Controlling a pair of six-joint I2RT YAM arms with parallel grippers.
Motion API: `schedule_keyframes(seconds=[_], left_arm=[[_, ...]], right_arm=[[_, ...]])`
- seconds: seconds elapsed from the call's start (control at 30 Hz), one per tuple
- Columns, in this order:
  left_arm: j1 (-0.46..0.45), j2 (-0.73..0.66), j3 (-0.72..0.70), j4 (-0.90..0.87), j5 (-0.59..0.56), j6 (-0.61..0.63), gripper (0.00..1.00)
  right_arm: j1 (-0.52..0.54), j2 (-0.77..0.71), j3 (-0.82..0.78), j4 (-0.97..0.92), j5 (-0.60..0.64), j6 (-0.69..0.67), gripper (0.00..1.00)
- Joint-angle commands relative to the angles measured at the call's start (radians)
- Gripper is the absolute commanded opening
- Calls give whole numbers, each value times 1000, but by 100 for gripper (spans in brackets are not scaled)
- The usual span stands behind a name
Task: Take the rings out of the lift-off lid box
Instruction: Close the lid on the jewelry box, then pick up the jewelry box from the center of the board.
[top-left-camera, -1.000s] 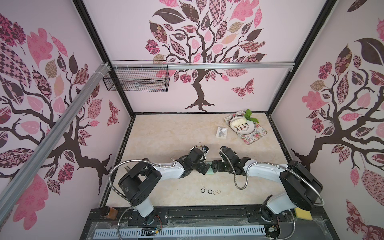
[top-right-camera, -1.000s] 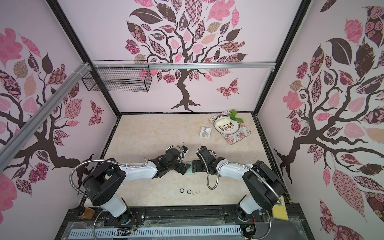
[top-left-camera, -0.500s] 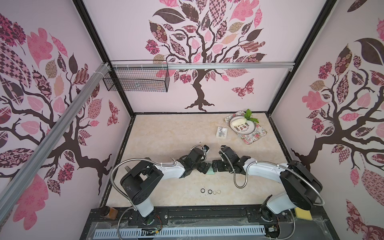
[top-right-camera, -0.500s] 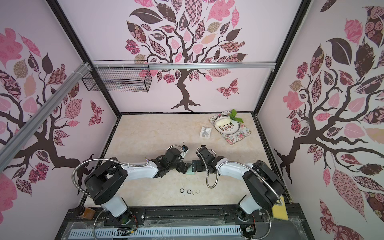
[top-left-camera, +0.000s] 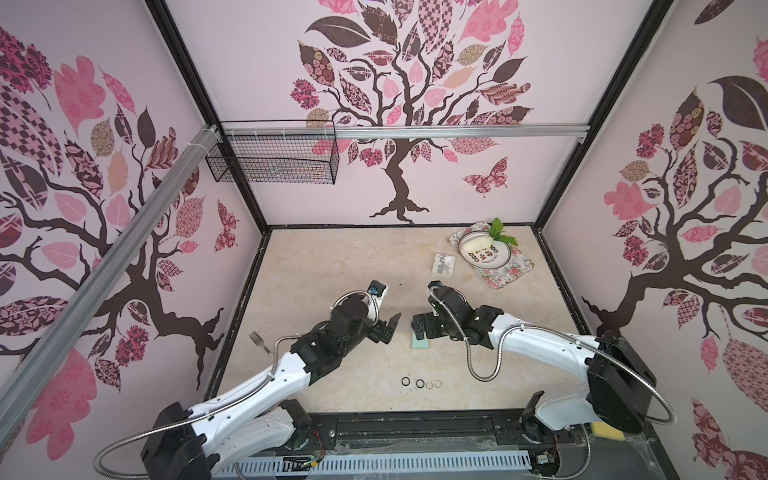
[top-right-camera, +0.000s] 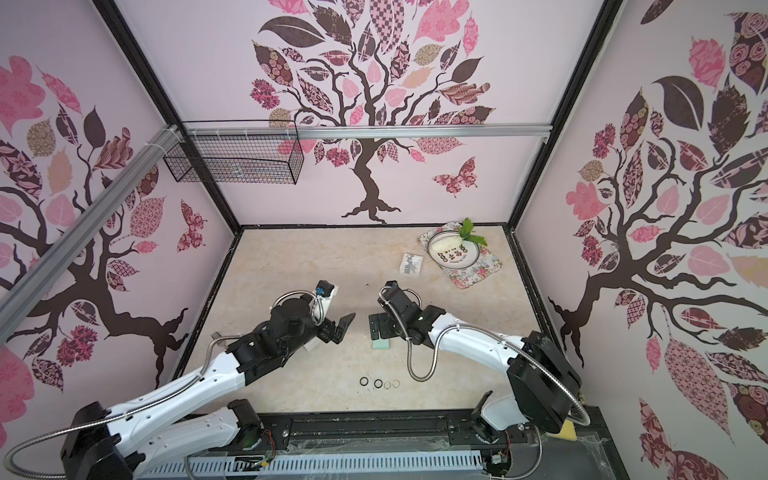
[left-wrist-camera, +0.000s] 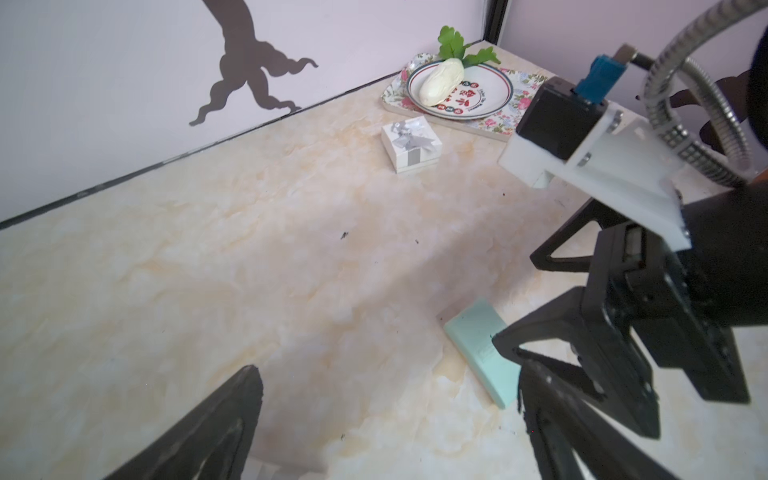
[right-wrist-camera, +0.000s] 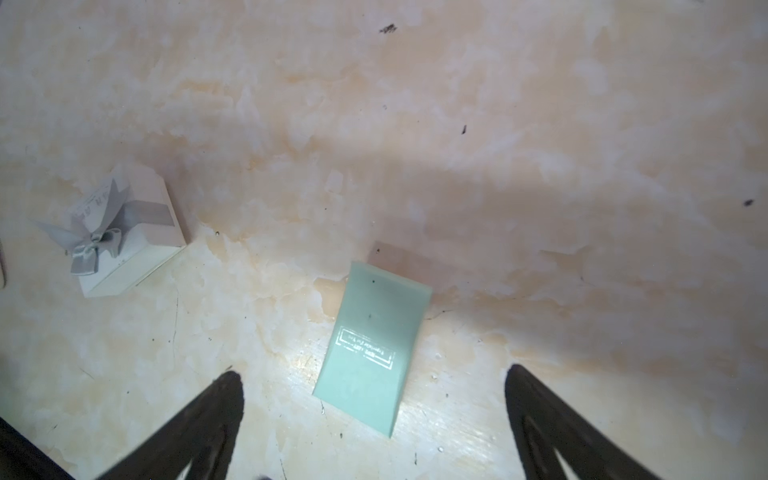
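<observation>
A: Ring count on the table (top-left-camera: 332, 257)?
B: Four rings (top-left-camera: 420, 383) in view, and both top views agree. Two are black, two pale. They lie in one short row on the bare top near the front edge, between the two arms. All four are outside any box.
A: Boxes?
B: At least three. One green box (right-wrist-camera: 374, 332) lies flat mid-table with its printed stamp facing up. One white box (left-wrist-camera: 411, 147) with a grey bow sits further back, near the tray. Another white box shows partly under the left gripper. The rings are well apart from them all. Can't tell if the green one is a whole box or just a lid.
A: Right gripper?
B: The right gripper (right-wrist-camera: 374, 376) is spread wide, with one finger on each side of the green box's near end. There's a gap on both sides and it holds nothing.
A: Left?
B: The left gripper (top-left-camera: 390, 327) is also wide and empty. It's near the green box and faces the right one. The top views show a gap between it and the box.
A: Anything else on the bench?
B: One flowered tray (left-wrist-camera: 494, 124) is in the back right corner. One plate (left-wrist-camera: 490, 79) sits on it, with one white radish (left-wrist-camera: 440, 81) on the plate, leaves still on. One fork (top-left-camera: 258, 340) is at the left edge, by the left arm's cable. One wire basket (top-left-camera: 270, 164) hangs on the back rail. One yellow sponge (top-left-camera: 607, 430) sits by the right arm's base.
</observation>
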Motion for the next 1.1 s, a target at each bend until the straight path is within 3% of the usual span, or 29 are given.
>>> schedule_keyframes(seconds=[0.0,0.27,0.4,0.5,0.73,0.9,1.07], left_arm=[[4,-98,-87,-108,-35,-66,98],[4,-186,-141,-101,-12,-96,98],[3,-180,-157,-83,3,-95,98],[3,-181,-173,-66,2,-97,98],[3,-215,-182,-64,-11,-97,98],[2,-237,-190,-64,-20,-99,98],[2,-235,-188,-62,-24,-96,98]], right_arm=[[3,99,27,-17,20,37,100],[26,234,80,12,24,42,98],[42,265,91,4,32,52,88],[44,282,89,2,36,62,69],[43,306,93,-22,59,71,52],[41,301,135,-46,85,47,46],[-30,302,234,-57,60,-17,46]])
